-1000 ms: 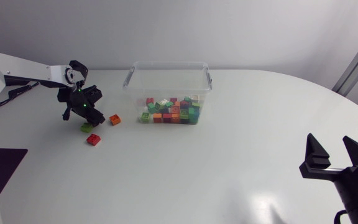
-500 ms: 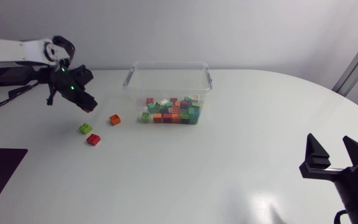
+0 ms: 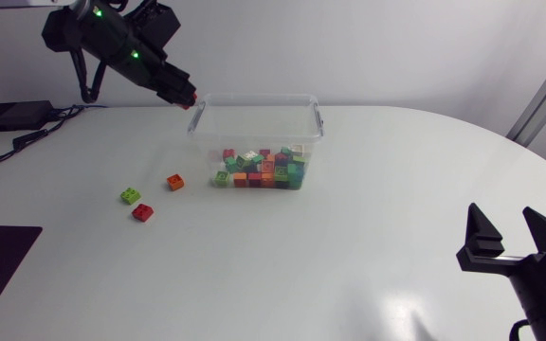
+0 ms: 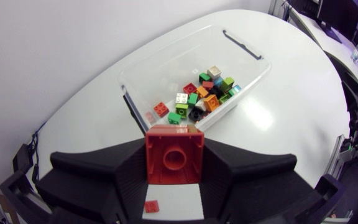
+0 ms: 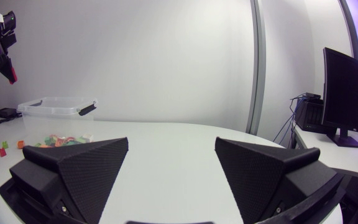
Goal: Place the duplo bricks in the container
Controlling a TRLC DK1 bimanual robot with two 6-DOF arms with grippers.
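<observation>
My left gripper (image 3: 184,93) hangs high over the table, just left of the clear plastic container's (image 3: 254,98) left rim. It is shut on a red duplo brick (image 4: 174,155), whose hollow underside faces the left wrist camera. Ahead of the held brick lies the container (image 4: 241,53), with several coloured bricks (image 4: 202,93) heaped at one end. Three loose bricks lie on the table left of the container: green (image 3: 131,196), orange (image 3: 175,182) and red (image 3: 142,212). My right gripper (image 3: 510,248) stands open at the table's front right with nothing between its fingers.
The container's grey handles (image 3: 318,119) stick out at both short sides. In the right wrist view the container (image 5: 55,107) stands far across the table, with my left gripper (image 5: 8,70) above it.
My left arm has risen from the table beside the loose bricks, carrying the red brick up and right to the container's left rim. The right arm has not moved.
</observation>
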